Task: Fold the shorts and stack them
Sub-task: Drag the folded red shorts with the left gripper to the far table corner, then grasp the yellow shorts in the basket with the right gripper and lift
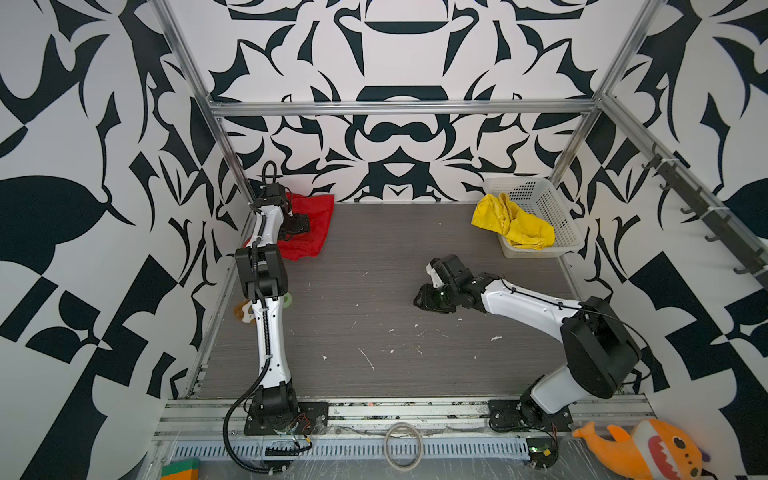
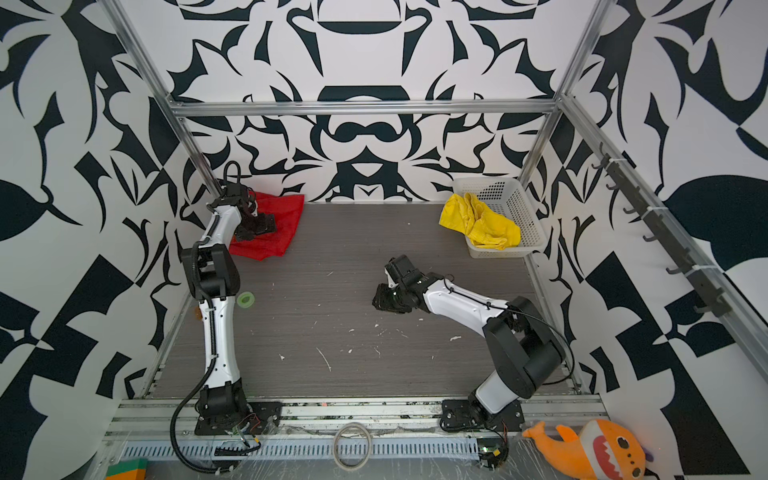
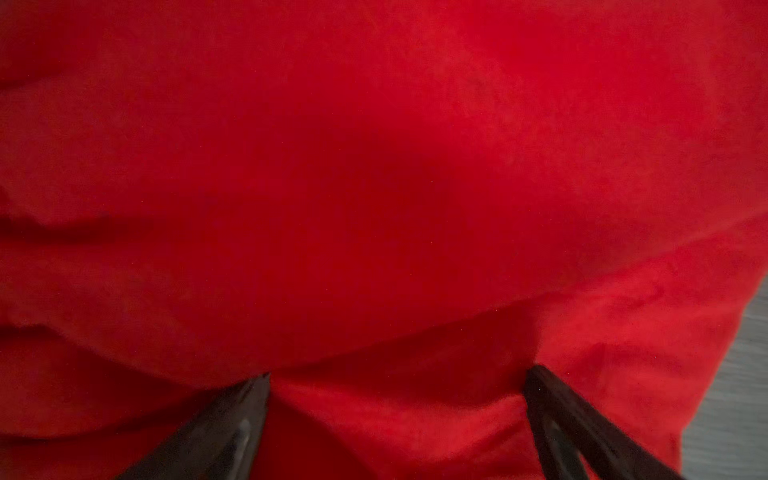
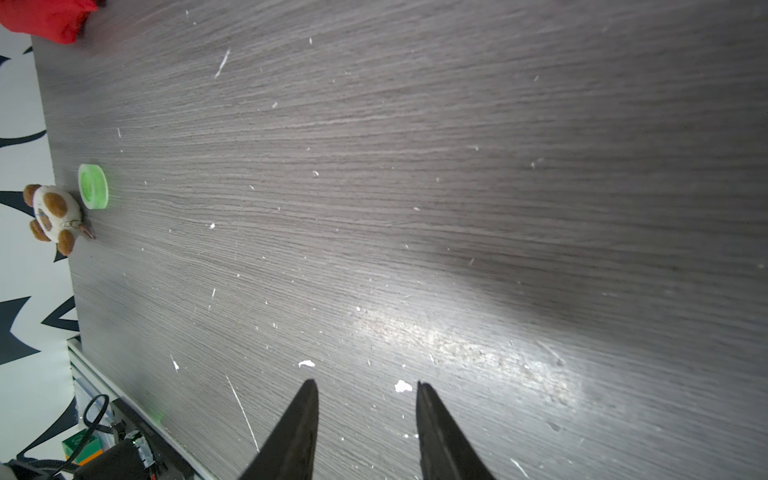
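The red shorts (image 1: pixel 313 226) lie bunched in the far left corner of the table and fill the left wrist view (image 3: pixel 374 187). My left gripper (image 3: pixel 398 371) is open wide right above them (image 1: pixel 297 226), its fingertips (image 3: pixel 259 386) at the fabric and a loose fold between them, unclamped. The yellow shorts (image 1: pixel 513 222) hang crumpled over the near rim of the white basket (image 1: pixel 540 195) at the far right, seen in both top views (image 2: pixel 480 222). My right gripper (image 1: pixel 422 299) hovers low over bare table right of centre, open with nothing between its fingers (image 4: pixel 365 381).
A green ring (image 4: pixel 93 185) and a small brown-and-white plush (image 4: pixel 52 218) sit by the table's left edge, beside the left arm. An orange plush shark (image 1: pixel 648 451) lies off the table at the front right. A tape ring (image 1: pixel 402 445) rests on the front rail.
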Controlling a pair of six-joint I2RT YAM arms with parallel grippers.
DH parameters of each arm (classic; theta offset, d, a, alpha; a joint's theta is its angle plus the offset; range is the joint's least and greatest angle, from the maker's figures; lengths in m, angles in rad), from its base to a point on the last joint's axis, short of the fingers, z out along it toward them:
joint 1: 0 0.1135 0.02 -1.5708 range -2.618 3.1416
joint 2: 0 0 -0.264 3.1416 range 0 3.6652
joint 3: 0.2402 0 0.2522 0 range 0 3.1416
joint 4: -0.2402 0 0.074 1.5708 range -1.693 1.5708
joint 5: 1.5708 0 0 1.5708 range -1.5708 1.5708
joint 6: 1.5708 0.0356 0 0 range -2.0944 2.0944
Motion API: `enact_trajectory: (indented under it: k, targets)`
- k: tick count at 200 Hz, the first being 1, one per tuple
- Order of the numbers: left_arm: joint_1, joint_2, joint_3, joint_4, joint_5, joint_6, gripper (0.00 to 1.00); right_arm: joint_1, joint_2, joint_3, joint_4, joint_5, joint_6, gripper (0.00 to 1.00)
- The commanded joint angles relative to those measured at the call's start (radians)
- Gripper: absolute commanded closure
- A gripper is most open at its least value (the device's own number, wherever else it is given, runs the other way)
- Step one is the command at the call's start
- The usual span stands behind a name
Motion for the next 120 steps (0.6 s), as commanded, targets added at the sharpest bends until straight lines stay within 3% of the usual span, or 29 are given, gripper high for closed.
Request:
enact_trajectory:
  k: [1,31,67,91,120]
  targets:
    - [-0.003,0.0,0.044,-0.058,0.062,-0.003,0.0,0.003,0.008,0.064,0.0,0.008,0.003,0.57]
    - [-0.014,-0.144,0.008,-0.042,0.095,-0.046,0.01,0.003,-0.001,0.116,-0.018,0.007,-0.011,0.56]
    - [-0.052,-0.456,-0.174,-0.01,0.1,-0.075,0.0,-0.031,-0.041,0.206,-0.125,0.041,-0.084,0.53]
    - [-0.117,-0.724,-0.44,0.05,0.067,-0.076,0.01,-0.115,-0.069,0.252,-0.195,0.052,-0.15,0.52]
    - [-0.238,-1.043,-0.885,0.276,0.029,-0.107,0.0,-0.286,-0.068,0.356,-0.31,0.067,-0.3,0.51]
